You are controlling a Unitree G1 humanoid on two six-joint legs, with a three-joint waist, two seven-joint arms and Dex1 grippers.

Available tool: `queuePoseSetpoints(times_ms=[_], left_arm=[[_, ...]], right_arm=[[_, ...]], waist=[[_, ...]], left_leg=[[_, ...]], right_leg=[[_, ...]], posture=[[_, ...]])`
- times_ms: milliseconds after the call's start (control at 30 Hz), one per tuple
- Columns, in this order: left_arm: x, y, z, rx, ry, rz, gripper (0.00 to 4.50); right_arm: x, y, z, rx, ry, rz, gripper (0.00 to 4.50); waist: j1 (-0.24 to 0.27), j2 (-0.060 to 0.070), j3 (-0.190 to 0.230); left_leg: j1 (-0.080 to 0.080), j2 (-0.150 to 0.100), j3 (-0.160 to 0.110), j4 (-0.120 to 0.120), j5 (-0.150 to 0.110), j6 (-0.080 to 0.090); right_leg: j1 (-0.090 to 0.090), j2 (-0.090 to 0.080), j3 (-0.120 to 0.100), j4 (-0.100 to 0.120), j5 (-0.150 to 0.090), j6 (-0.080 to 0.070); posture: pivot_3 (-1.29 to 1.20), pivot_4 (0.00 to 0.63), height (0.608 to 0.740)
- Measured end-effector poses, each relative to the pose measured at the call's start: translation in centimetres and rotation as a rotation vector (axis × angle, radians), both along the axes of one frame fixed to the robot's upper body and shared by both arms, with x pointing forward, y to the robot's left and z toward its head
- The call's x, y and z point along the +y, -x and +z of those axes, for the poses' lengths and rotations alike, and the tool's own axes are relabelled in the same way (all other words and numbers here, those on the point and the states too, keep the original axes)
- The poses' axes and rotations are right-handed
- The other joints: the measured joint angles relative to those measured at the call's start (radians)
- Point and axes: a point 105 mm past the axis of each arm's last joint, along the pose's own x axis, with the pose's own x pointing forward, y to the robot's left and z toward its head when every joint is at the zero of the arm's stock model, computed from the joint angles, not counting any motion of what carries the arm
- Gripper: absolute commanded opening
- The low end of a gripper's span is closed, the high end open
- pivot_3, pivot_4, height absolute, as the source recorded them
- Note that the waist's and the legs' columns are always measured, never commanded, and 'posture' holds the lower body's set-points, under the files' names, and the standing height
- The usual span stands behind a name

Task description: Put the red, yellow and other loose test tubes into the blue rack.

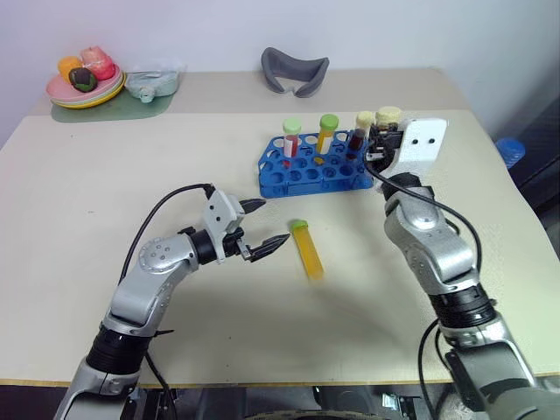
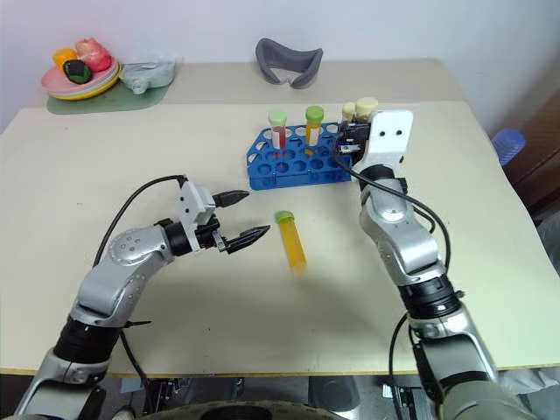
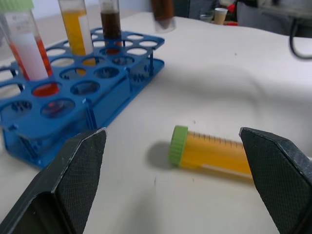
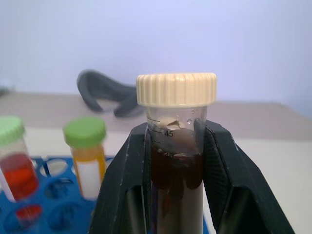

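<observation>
The right claw grips a cream-capped tube of brown liquid upright, above the right end of the blue rack. The rack holds a red tube, a yellow tube and a brown one. The left claw stands wide beside a loose green-capped yellow tube lying on the surface in front of the rack.

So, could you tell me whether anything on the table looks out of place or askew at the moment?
Yes: one yellow tube with a green cap lies on its side on the table, in front of the blue rack, while the other tubes stand upright. Nothing looks spilled or damaged.
</observation>
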Motion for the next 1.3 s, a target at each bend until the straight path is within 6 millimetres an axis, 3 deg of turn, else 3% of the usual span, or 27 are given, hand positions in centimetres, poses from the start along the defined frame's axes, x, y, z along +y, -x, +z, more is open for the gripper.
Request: queuePoseSetpoints(times_ms=[433, 900, 933, 1100, 1300], left_arm=[[0.1, 0.5, 1.3, 0.008, 0.003, 0.023, 4.5], [0.4, 0.7, 0.4, 0.033, 0.004, 0.024, 4.5], [0.5, 0.8, 0.2, 0.036, 0.004, 0.025, 4.5], [0.6, 0.9, 0.0, 0.032, 0.003, 0.027, 4.5], [0.7, 1.0, -0.2, 0.036, 0.003, 0.035, 4.5]], right_arm=[[-0.8, -1.8, -2.0, -0.013, -0.055, -0.025, 0.83], [-0.4, -2.9, -3.2, 0.009, -0.07, -0.003, 0.83], [-0.3, -2.8, -3.2, 0.009, -0.073, 0.004, 1.84], [-0.1, -2.5, -2.3, -0.018, -0.076, 0.02, 4.24], [-2.6, 0.0, 3.1, -0.113, 0.023, -0.001, 4.24]], waist=[[-0.002, 0.0, 0.0], [-0.009, 0.0, 0.0], [-0.011, 0.0, 0.0], [-0.022, 0.0, 0.0], [-0.02, 0.0, 0.0]], left_leg=[[0.001, 0.0, 0.0, 0.0, 0.001, -0.001], [0.001, 0.0, 0.0, 0.0, 0.001, -0.002], [0.001, 0.0, 0.0, 0.0, 0.001, -0.003], [0.001, 0.0, 0.0, 0.0, 0.002, -0.004], [0.001, 0.0, -0.001, 0.0, 0.002, -0.003]], right_leg=[[0.0, 0.0, 0.0, 0.001, 0.0, 0.0], [0.0, 0.0, 0.0, 0.002, 0.0, 0.0], [0.0, 0.0, 0.0, 0.002, 0.0, 0.0], [0.0, 0.0, 0.0, 0.004, 0.0, 0.0], [0.0, -0.001, 0.0, 0.004, 0.0, 0.0]], posture=[[0.0, 0.15, 0.74], [0.0, 0.15, 0.74], [0.0, 0.15, 0.74], [0.0, 0.15, 0.74], [0.0, 0.15, 0.74]])
